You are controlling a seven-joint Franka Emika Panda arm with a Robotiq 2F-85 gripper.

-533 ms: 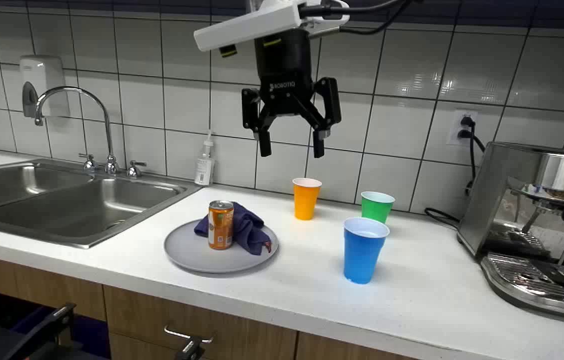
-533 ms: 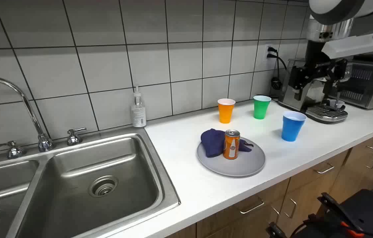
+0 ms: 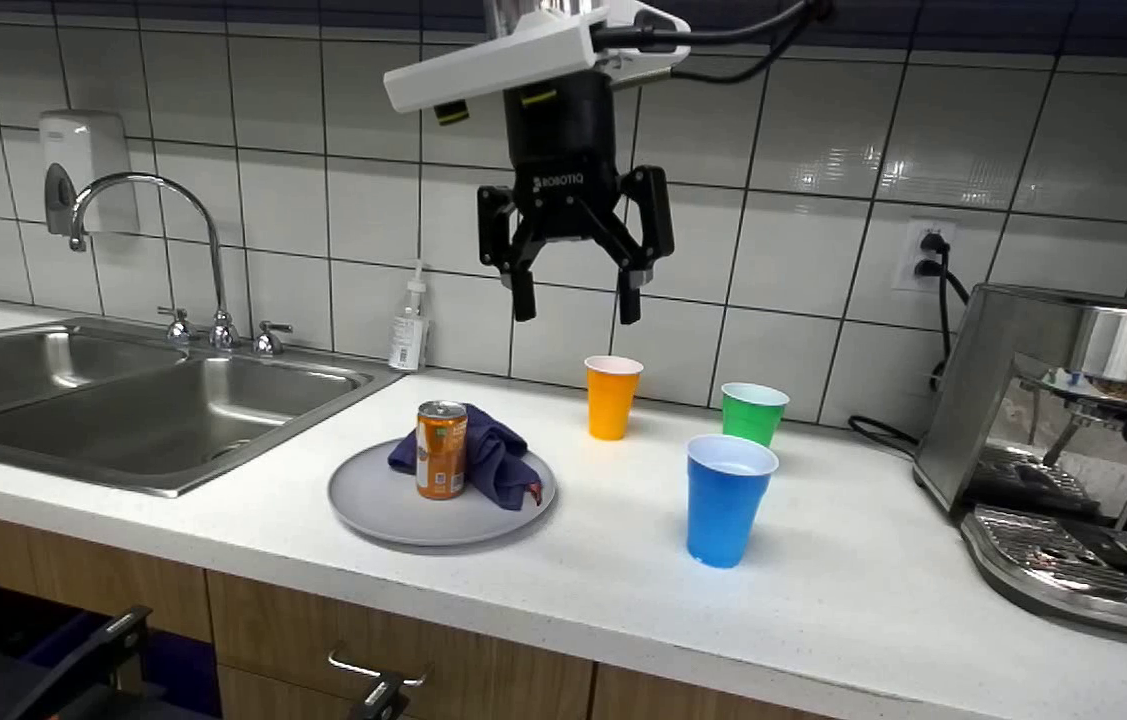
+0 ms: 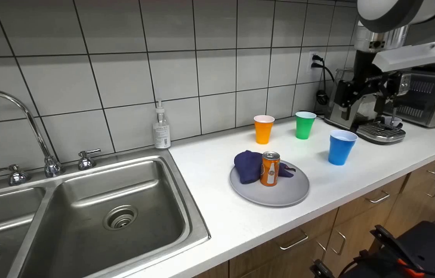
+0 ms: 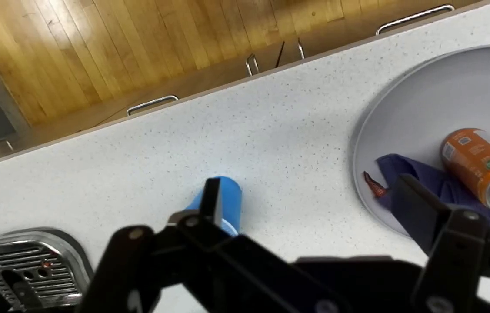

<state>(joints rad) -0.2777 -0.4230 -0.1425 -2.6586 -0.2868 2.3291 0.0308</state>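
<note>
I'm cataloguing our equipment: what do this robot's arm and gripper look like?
The arm is rounded and white, with a dark grey band and a silvery section; it carries a white bar and black cables. The gripper is black and angular, with two jointed fingers and white ROBOTIQ lettering.

Arm link [image 4: 375, 9]: rounded, finished in white, edged with dark grey
Flange [image 4: 395, 36]: finished in bright silver
Slab [image 3: 483, 70]: flat, angular, white
Cables [image 3: 668, 38]: sheathed in black
Coupling [image 3: 561, 130]: black, cylindrical, marked with a yellow stripe [image 3: 538, 97]
Lettering [image 3: 559, 182]: "ROBOTIQ", printed in white
Jaws: black, hinged, fastened with round screws [image 5: 136, 233]
Fingertips [image 3: 629, 306]: shaped as narrow black blocks
</note>
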